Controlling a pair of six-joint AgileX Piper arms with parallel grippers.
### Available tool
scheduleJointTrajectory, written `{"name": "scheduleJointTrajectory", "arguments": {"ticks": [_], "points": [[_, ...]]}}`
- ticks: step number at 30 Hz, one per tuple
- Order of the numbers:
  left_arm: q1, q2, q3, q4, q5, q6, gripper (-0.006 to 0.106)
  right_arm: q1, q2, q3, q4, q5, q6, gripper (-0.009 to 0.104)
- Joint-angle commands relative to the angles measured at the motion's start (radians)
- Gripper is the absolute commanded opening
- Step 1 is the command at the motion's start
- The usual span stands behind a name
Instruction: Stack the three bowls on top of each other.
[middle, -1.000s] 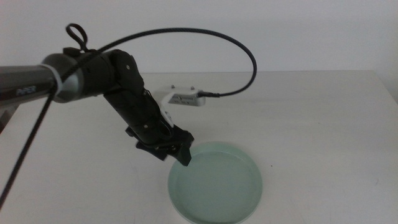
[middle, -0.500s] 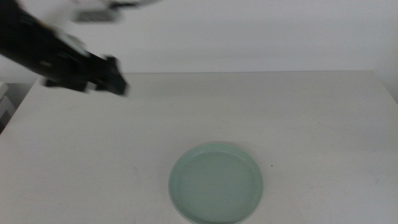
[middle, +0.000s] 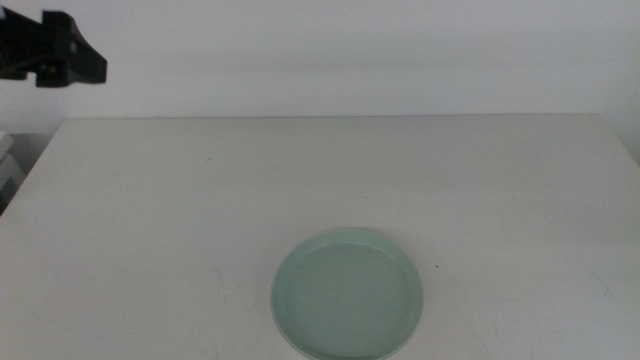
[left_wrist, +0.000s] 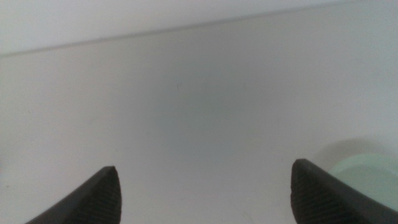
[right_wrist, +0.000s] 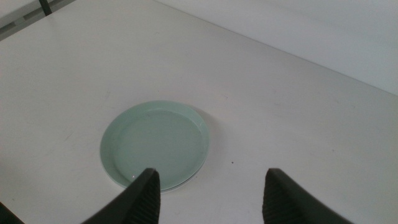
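Looking over the surface (middle: 180, 200), we see only the mint bowl (middle: 347, 293) near its front edge; it may sit on top of the other bowls, but we cannot tell this from above. We judge that the right gripper (right_wrist: 211, 186) is the nearer one: it hangs above the surface with the bowl just ahead of its jaws, which are partly open and hold nothing. The left gripper (left_wrist: 202, 186) is high at the far left corner, jaws wide open and empty, with the bowl's rim beside one jaw.
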Motion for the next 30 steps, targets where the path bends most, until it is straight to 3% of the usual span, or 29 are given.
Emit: {"name": "scheduleJointTrajectory", "arguments": {"ticks": [1,8,17,20,23,30], "points": [[0.002,-0.046,-0.023,-0.02,-0.064,-0.019,0.105,-0.007,0.002,-0.022,0.009,-0.058,-0.013,0.043],[0.002,-0.119,0.017,-0.02,-0.076,-0.02,0.105,-0.007,0.002,-0.022,0.009,-0.058,-0.013,0.043],[0.002,-0.302,0.264,-0.015,-0.233,-0.018,0.105,-0.007,0.003,-0.022,0.014,-0.063,0.001,0.043],[0.002,-0.373,0.343,-0.008,-0.272,-0.016,0.105,-0.007,0.004,-0.022,0.0,-0.106,0.079,0.043],[0.002,-0.447,0.414,0.011,-0.315,-0.016,0.105,-0.007,0.004,-0.022,-0.065,-0.14,0.161,0.043],[0.002,-0.627,0.564,0.06,-0.385,-0.016,0.105,-0.007,0.004,-0.004,-0.313,-0.236,0.338,0.04]]}}
